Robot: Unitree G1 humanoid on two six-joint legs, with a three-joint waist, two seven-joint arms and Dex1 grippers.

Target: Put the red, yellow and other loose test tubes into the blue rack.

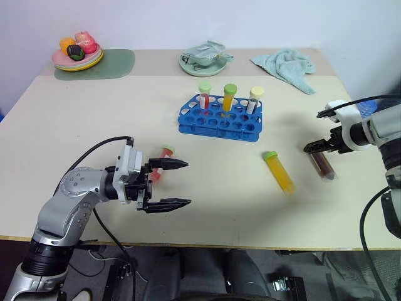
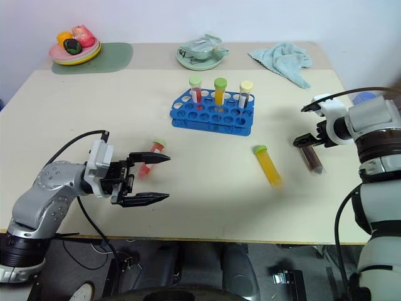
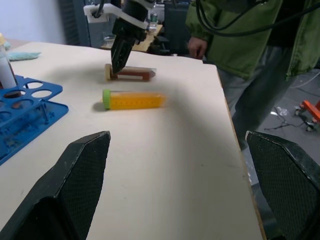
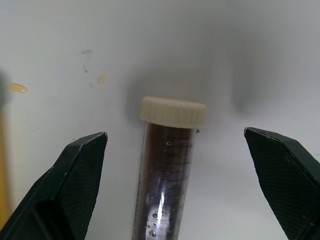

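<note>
The worktop (image 1: 188,207) is being seen as a pale beige surface carrying everything. At its far edge, well away from both pincers, a green mat (image 1: 106,63) with a plate of toy food (image 1: 78,51), a pale green dish (image 1: 203,59) and a crumpled teal cloth (image 1: 287,66) are lying.

The blue rack (image 1: 220,117) is standing between the two pincers and farther out than both, with three capped tubes upright in its back row: red, yellow and a cream-capped one.

The left pincer (image 1: 176,184) is being held level, pointing toward the right pincer, its fingers spread wide apart with nothing between them. The red tube (image 1: 160,164) is lying on the worktop just behind the upper finger, partly hidden by it.

The yellow tube (image 1: 279,171) is lying flat, green cap toward the rack, between the two pincers and nearer the right one.

The right pincer (image 4: 176,175) is being angled down over the dark brown tube (image 4: 167,170), fingers wide apart on either side of its cream cap; contact cannot be told. The tube is lying flat on the worktop.

A person in a green jacket (image 3: 250,30) is standing beyond the worktop edge in the left wrist view.
</note>
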